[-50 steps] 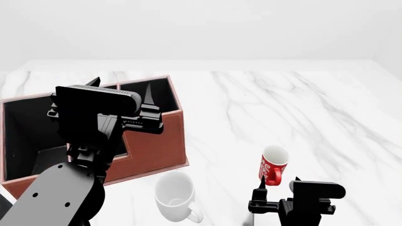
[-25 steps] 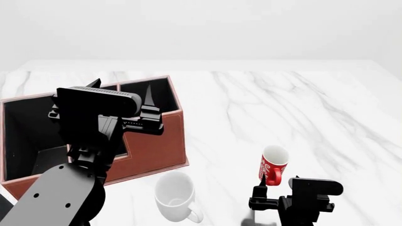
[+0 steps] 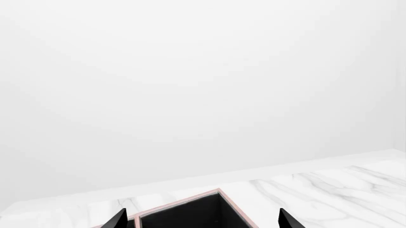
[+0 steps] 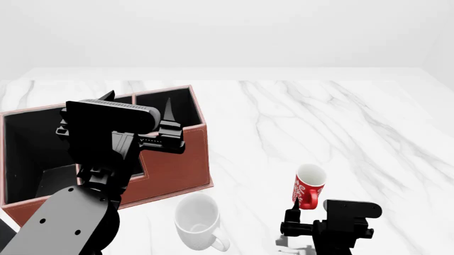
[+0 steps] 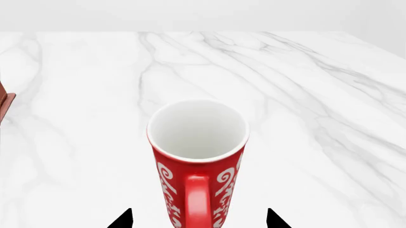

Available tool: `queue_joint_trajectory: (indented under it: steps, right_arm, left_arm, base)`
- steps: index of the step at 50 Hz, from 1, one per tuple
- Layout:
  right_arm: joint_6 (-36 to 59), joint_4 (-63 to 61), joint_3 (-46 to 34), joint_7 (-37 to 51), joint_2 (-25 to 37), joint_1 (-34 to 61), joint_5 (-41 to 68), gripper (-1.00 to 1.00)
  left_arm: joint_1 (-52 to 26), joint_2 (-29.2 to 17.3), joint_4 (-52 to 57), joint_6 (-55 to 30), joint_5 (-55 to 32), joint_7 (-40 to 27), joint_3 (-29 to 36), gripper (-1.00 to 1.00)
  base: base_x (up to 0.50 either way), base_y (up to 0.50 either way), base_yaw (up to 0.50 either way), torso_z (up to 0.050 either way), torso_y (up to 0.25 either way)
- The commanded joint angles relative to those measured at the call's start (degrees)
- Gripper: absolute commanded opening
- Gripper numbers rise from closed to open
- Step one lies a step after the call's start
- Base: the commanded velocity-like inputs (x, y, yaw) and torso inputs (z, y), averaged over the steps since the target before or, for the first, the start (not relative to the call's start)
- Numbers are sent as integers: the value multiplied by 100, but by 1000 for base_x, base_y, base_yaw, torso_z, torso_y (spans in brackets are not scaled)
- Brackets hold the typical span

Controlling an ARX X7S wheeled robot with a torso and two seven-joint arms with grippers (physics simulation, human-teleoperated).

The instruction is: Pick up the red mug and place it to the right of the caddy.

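Your right gripper (image 4: pixel 309 222) has moved slightly up in frame, jaws apart, handle between the tips. Red mug (image 4: pixel 308 186) unmoved, lower right, well right of caddy (image 4: pixel 174 164). Left gripper (image 3: pixel 201 219) spread, unchanged.

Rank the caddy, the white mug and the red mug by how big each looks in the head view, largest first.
1. The caddy, by far the largest, though the left arm covers part of it.
2. The white mug.
3. The red mug, clearly narrower. It stands slightly farther away, but not enough to explain the gap.
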Motion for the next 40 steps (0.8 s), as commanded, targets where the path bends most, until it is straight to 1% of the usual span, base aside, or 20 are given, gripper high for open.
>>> queue_joint_trajectory:
  steps: [1,4,5,25,30,37,40]
  right_arm:
    - [-27,240,-49,-8,-6,131,4,100]
    - [-70,264,-53,8,4,138,-16,100]
    - [-96,270,-41,34,-1,136,-25,-100]
    - [-111,304,-74,35,26,169,45,-100]
    - [-28,135,-81,50,65,204,73,-100]
    - [278,-297,-249,-90,200,582,110,-100]
    - [532,-485,-324,-161,236,927,172,-100]
  left_arm:
    - [5,-19,-28,29,-32,-22,7,100]
    - [9,-20,-33,37,-43,-27,10,100]
    - [9,-25,-32,38,-43,-31,13,100]
    - [-1,-57,-24,33,-106,-78,25,100]
    - [6,-61,-57,65,-113,-87,32,100]
    - [-1,-70,-56,65,-130,-108,41,100]
    - [-10,-71,-65,70,-138,-116,43,100]
  base:
    - [0,0,0,0,0]
    - [0,0,0,0,3]
    - [0,0,0,0,0]
    - [0,0,0,0,0]
    - [0,0,0,0,0]
    - [0,0,0,0,0]
    - [0,0,0,0,0]
